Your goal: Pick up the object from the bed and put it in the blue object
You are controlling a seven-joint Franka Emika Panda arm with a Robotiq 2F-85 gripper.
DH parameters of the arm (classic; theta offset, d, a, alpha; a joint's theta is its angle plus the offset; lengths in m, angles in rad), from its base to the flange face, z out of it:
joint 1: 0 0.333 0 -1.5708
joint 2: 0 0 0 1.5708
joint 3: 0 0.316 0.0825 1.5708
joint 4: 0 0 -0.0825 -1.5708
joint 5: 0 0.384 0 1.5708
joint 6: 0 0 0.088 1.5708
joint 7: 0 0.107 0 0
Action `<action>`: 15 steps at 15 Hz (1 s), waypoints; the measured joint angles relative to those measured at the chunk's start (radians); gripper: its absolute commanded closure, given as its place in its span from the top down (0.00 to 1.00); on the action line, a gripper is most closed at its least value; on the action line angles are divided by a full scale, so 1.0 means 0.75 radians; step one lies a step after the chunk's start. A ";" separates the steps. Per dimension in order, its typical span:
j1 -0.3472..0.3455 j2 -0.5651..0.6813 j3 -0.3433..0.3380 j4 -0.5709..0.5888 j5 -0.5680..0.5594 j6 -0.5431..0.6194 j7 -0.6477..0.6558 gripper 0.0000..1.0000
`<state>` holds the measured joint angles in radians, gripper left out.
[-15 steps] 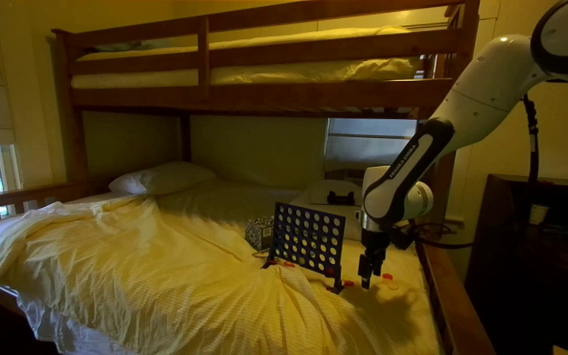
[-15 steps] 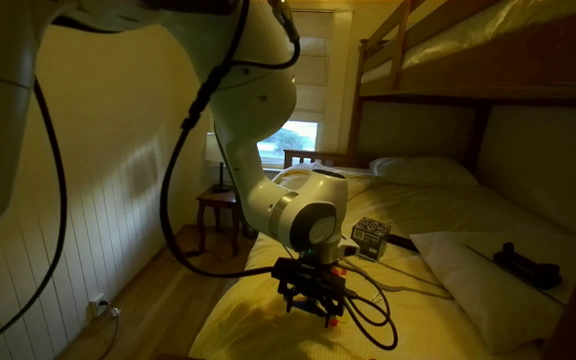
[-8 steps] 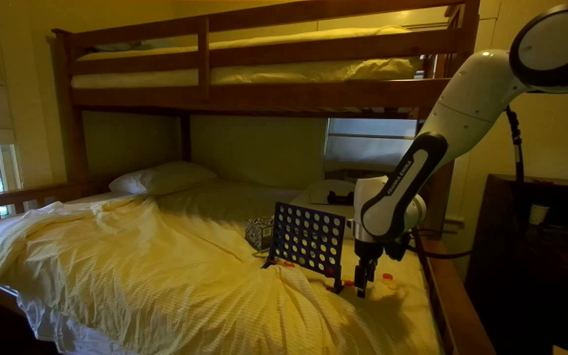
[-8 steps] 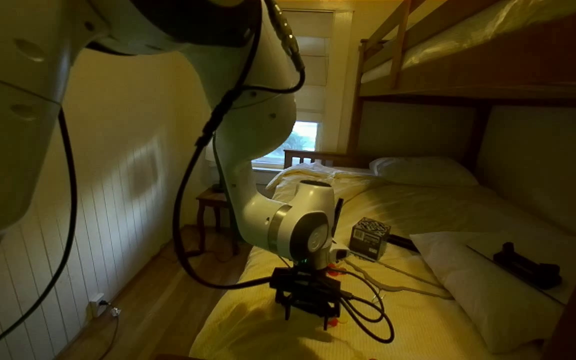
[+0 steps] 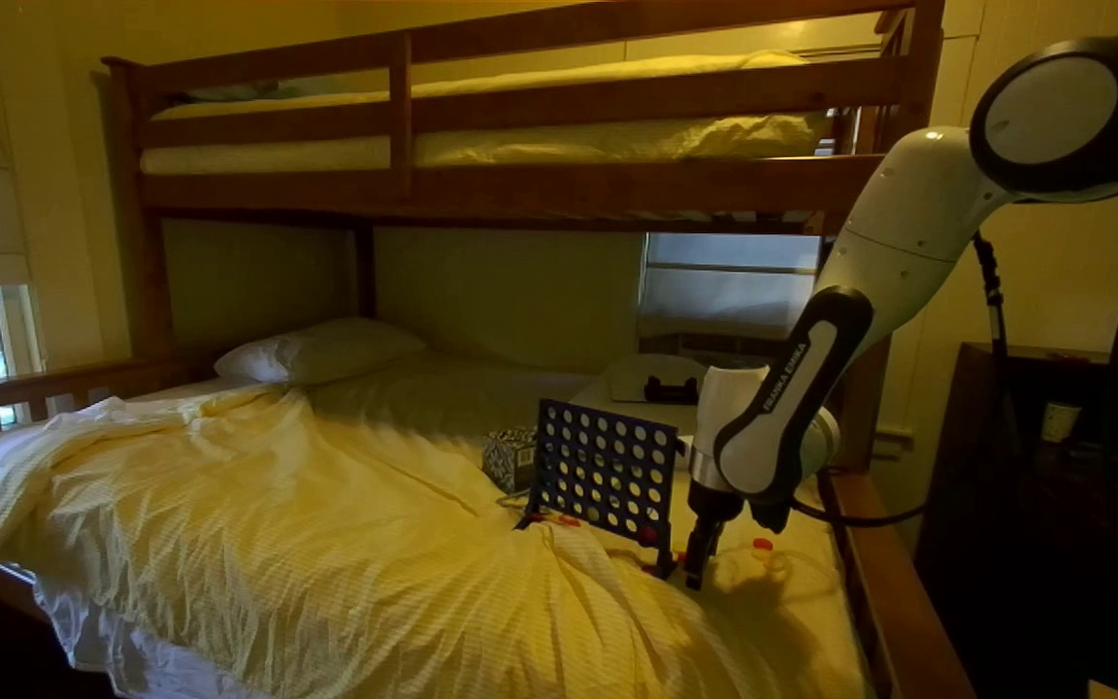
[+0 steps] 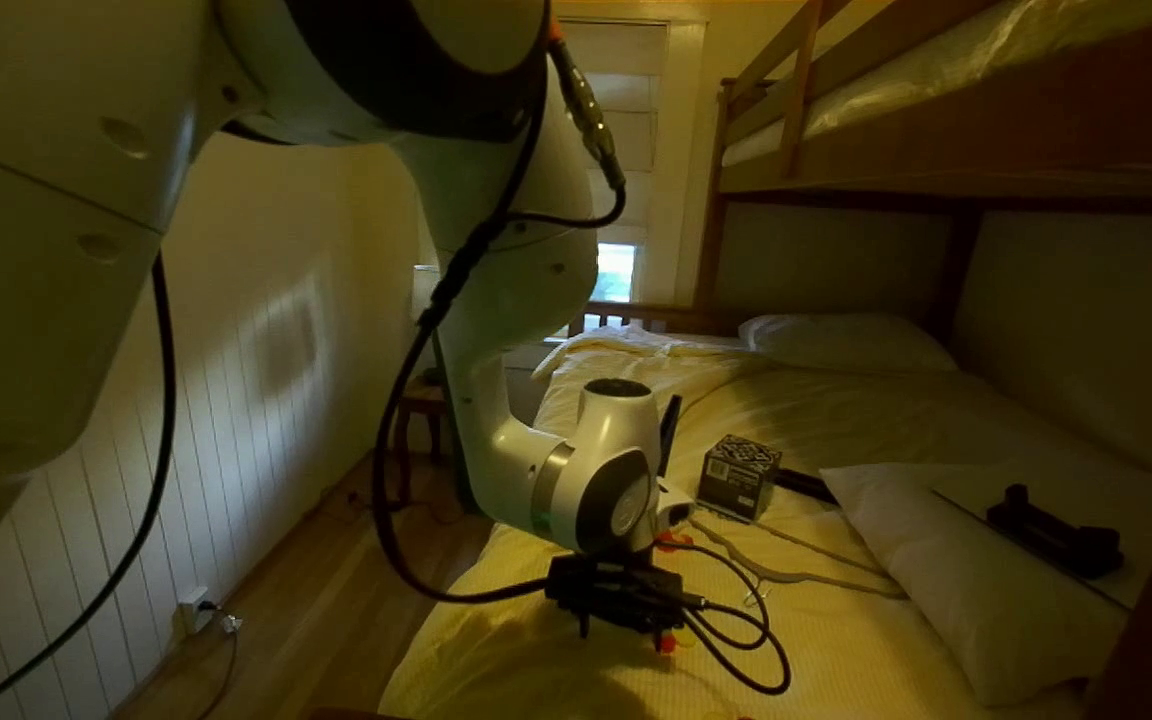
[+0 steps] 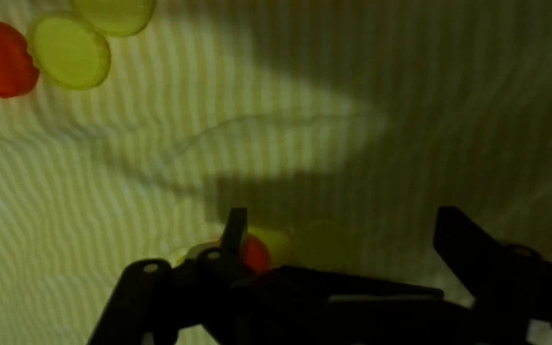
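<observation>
The bed [image 5: 326, 544] is a wooden bunk with a rumpled yellow sheet. The blue object [image 5: 606, 471], an upright panel with round holes, stands on it. My gripper [image 5: 693, 581] points down low over the sheet, just beside the panel's near foot. In the wrist view my gripper [image 7: 343, 211] is open, its fingers wide apart with nothing held. A red disc [image 7: 257, 254] lies partly behind one finger, with a yellow disc [image 7: 273, 242] and a shaded yellow disc [image 7: 325, 243] between the fingers' lines. Another red disc [image 7: 2, 58] and yellow disc [image 7: 70, 51] lie farther off.
A patterned box [image 6: 739, 477] stands behind the panel. A pillow [image 6: 986, 560] carries a board with a black item [image 6: 1054, 532]. Cables loop from the wrist over the sheet. A wooden bed rail [image 5: 894, 592] runs along the bed's end. More red pieces [image 5: 567, 520] lie by the panel.
The arm has come down, and my gripper has moved lower and, in an exterior view, left toward the panel's foot. The fingers stay apart. The discs and box have not visibly moved.
</observation>
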<state>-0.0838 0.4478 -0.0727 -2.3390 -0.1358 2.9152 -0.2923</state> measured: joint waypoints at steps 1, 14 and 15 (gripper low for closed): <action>-0.012 0.010 0.011 0.000 0.000 0.029 -0.004 1.00; -0.085 0.092 0.062 0.000 0.000 0.197 -0.015 0.49; -0.088 0.092 0.064 0.000 0.000 0.201 -0.015 0.43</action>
<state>-0.1496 0.5171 -0.0249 -2.3391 -0.1358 3.0658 -0.3039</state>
